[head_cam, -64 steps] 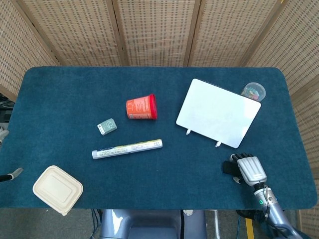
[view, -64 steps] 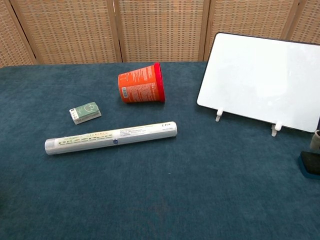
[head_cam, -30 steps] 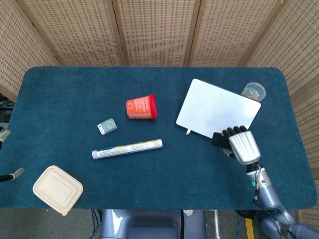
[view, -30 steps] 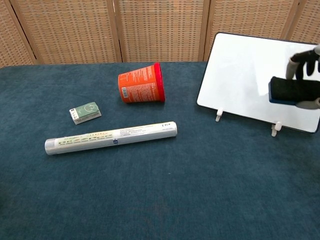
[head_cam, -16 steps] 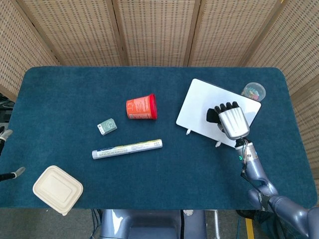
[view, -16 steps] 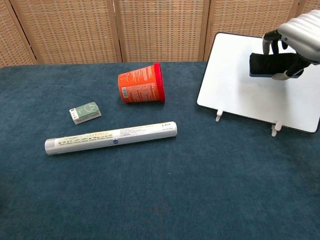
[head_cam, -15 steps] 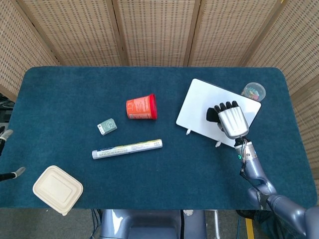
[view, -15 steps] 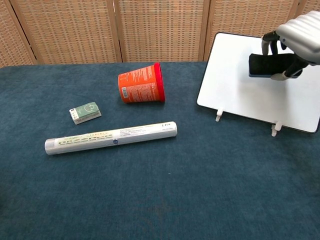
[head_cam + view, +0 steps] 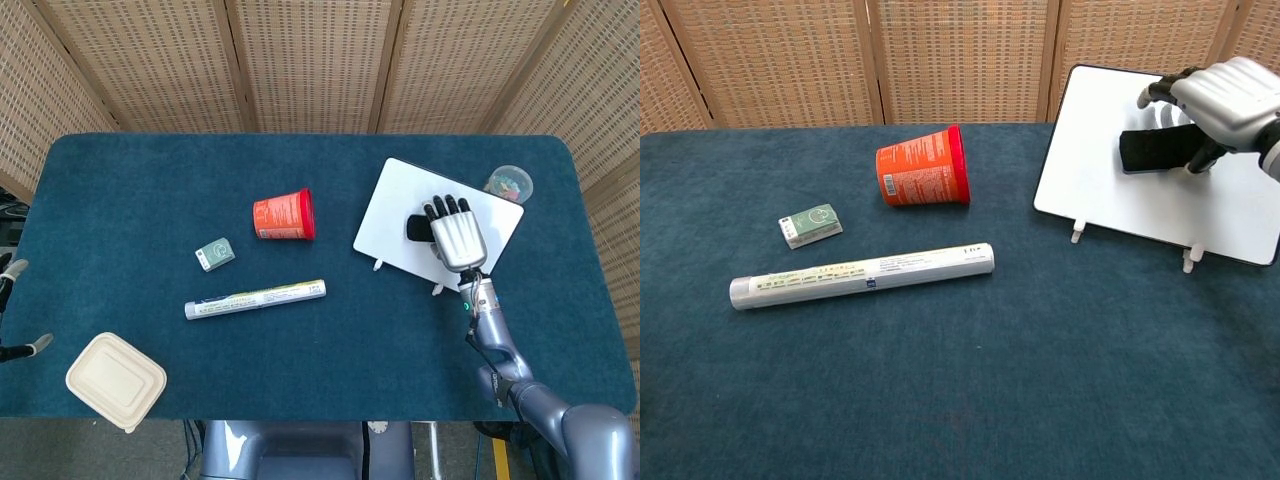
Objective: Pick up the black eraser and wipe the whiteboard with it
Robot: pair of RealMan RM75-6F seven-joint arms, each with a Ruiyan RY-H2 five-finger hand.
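Note:
The whiteboard (image 9: 405,215) (image 9: 1110,185) leans on two small white feet at the right of the table. My right hand (image 9: 455,238) (image 9: 1220,100) holds the black eraser (image 9: 417,229) (image 9: 1150,150) flat against the board's face, near its middle. The fingers are stretched out open, clear of the eraser's top, and its left end sticks out past them. My left hand shows only as two pale-tipped fingers (image 9: 8,270) at the left edge of the head view; it is open.
An orange cup (image 9: 285,216) (image 9: 925,166) lies on its side at the table's middle. A white tube (image 9: 255,298) (image 9: 862,275) and a small green box (image 9: 214,254) (image 9: 811,224) lie nearby. A beige clamshell box (image 9: 115,380) sits front left; a clear tub (image 9: 509,183) stands behind the board.
My right hand lifted the eraser from the table's front right, carried it up to the whiteboard, and has now slid it leftward across the board's face.

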